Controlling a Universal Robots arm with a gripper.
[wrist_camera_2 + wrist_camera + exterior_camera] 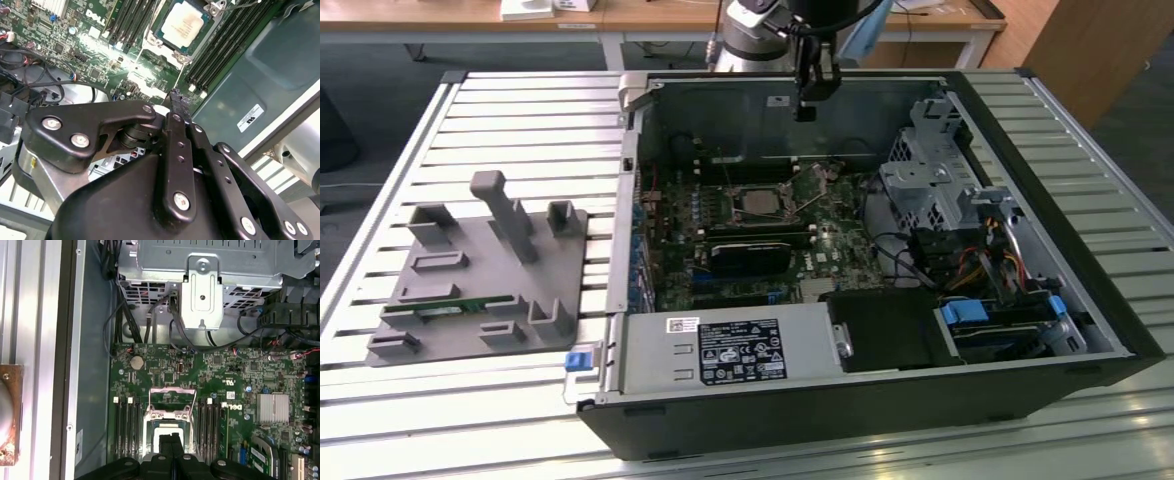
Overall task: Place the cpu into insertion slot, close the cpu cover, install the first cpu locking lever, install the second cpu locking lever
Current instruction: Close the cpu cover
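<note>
Hovering well above the insertion slot (732, 204) with tool (809, 108) pressed together, pinched nothing. Showed cpu (186, 22) already seated in that slot, cpu cover (172, 390) apparently swung back just beside it. Judged cover-closing step in hand; called for lowering onto that raised frame.

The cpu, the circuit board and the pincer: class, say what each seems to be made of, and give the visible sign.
The cpu: metal lid, dull pale silver, with a soft sheen and a faint tan stain. The circuit board: green lacquered laminate, probably fibreglass, dotted with shiny solder. The pincer: matte black links, metal or hard plastic, unclear which, joined by bright screws.
</note>
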